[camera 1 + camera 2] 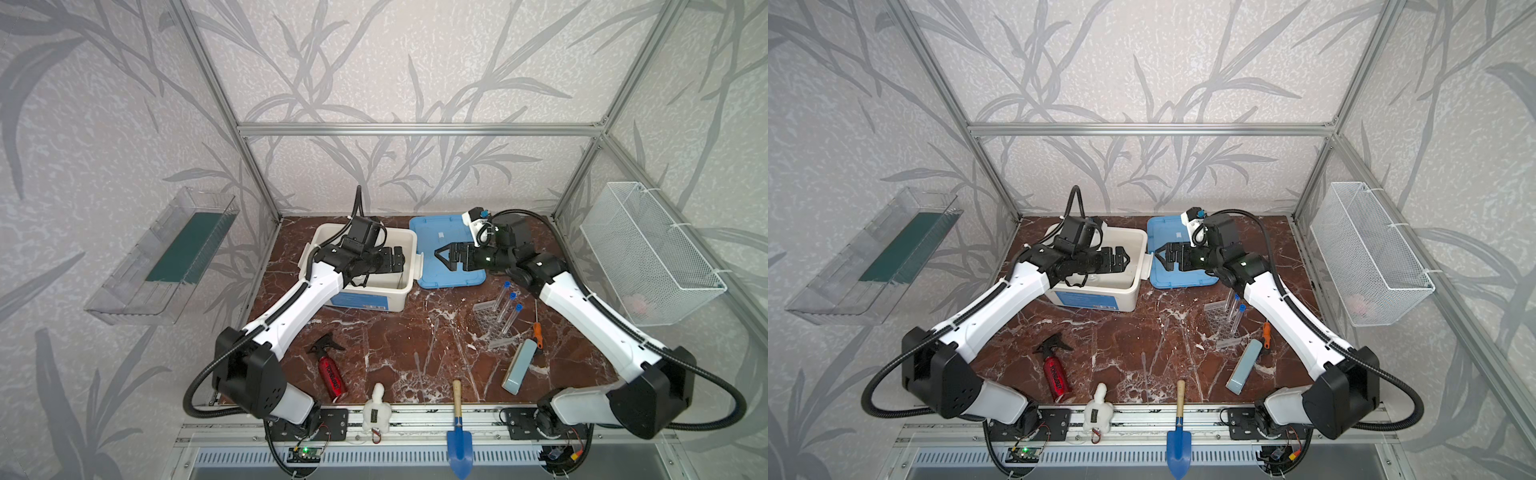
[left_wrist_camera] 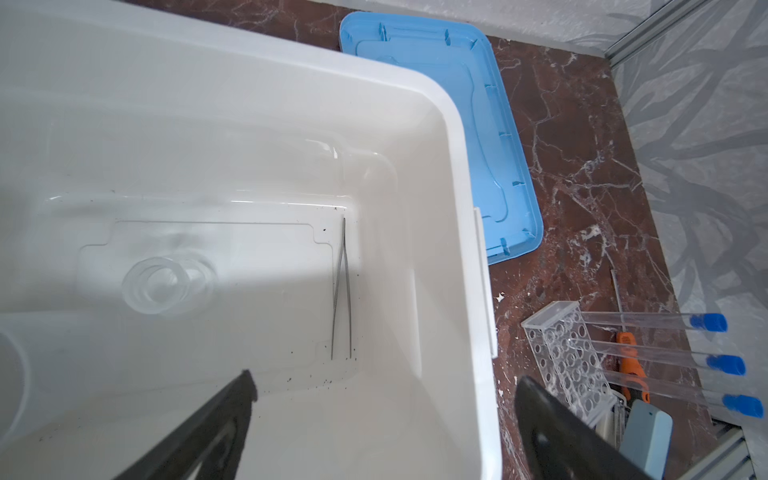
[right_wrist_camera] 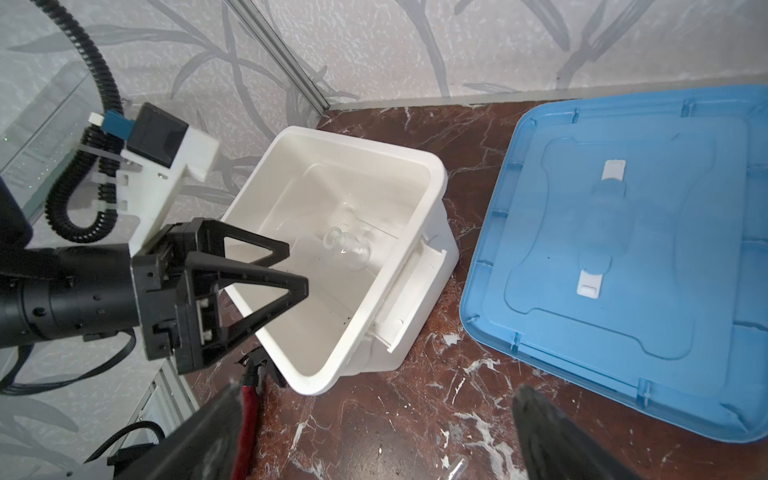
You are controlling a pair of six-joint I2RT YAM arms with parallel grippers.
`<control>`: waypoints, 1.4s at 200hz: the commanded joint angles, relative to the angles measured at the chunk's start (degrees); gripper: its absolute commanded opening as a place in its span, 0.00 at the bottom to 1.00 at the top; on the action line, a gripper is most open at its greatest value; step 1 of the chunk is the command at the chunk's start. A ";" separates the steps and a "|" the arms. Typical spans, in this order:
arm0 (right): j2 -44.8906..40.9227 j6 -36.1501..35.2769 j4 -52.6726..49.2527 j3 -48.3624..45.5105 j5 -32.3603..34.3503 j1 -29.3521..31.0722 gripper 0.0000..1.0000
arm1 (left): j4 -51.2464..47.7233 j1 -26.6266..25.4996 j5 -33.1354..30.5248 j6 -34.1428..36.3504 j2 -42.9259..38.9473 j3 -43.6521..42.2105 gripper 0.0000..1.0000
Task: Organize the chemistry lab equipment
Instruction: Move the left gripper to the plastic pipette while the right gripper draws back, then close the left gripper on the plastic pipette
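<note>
Hands on both arms stand spread wide, and neither holds anything. The left hand [image 1: 400,259] hangs over the open white bin [image 1: 397,297] near the counter's back edge, left of the middle. The right hand [image 1: 442,259] hovers over the blue lid [image 1: 428,237], which lies flat just beside the bin on its right.

From where I stand, the bin already has some glassware in it. The thin rods [image 2: 337,291] lie on its floor close to one wall, joined at one end and splayed at the other. The small clear glass bottle [image 3: 347,249] stands upright near the middle of the floor. A fainter outline against a bin wall looks like the clear beaker [image 2: 332,153], though it is hard to make out.

Out on the counter toward the right edge, about midway from back to front, sits the clear perforated tube rack [image 1: 492,324]. The three long clear tubes with blue caps [image 1: 509,309] slant across it, caps toward the back. I cannot tell whether they sit in its holes.

An orange-handled screwdriver [image 1: 537,332] and a grey-blue block [image 1: 519,365] lie just beside the rack.
</note>
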 commanded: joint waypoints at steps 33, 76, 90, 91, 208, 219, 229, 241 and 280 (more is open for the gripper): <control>-8.74 -3.74 -8.96 -6.45 0.49 0.21 0.99 | -12.03 -3.65 0.20 -1.27 -12.03 1.26 0.95; -14.99 -1.33 -12.17 -10.62 -0.50 0.50 0.99 | -15.92 -16.23 -3.62 -8.87 -16.84 -3.23 0.89; -16.06 -1.62 -15.25 -11.29 -0.18 0.54 0.99 | -15.20 -17.82 -3.62 -12.83 -17.51 -6.95 0.87; -16.12 -1.60 -15.63 -11.35 -0.11 0.58 0.99 | -15.13 -17.99 -3.64 -13.18 -17.56 -7.23 0.87; -21.03 4.41 -17.99 -21.73 4.10 6.81 0.98 | 1.00 -33.68 -11.71 -30.43 -5.03 -24.25 0.55; -21.82 5.27 -17.20 -22.70 4.56 6.86 0.98 | 1.63 -34.31 -11.75 -31.03 -2.64 -24.26 0.54; -22.68 6.15 -16.19 -23.64 4.55 6.87 0.98 | 3.35 -35.00 -11.07 -32.02 -0.79 -24.87 0.52; -23.43 6.43 -15.47 -24.14 4.67 6.90 0.98 | 7.27 -35.43 -8.33 -33.68 1.43 -26.25 0.52; -23.37 5.79 -15.71 -24.38 5.06 6.85 0.98 | 3.74 -37.66 -11.42 -34.19 6.14 -24.03 0.43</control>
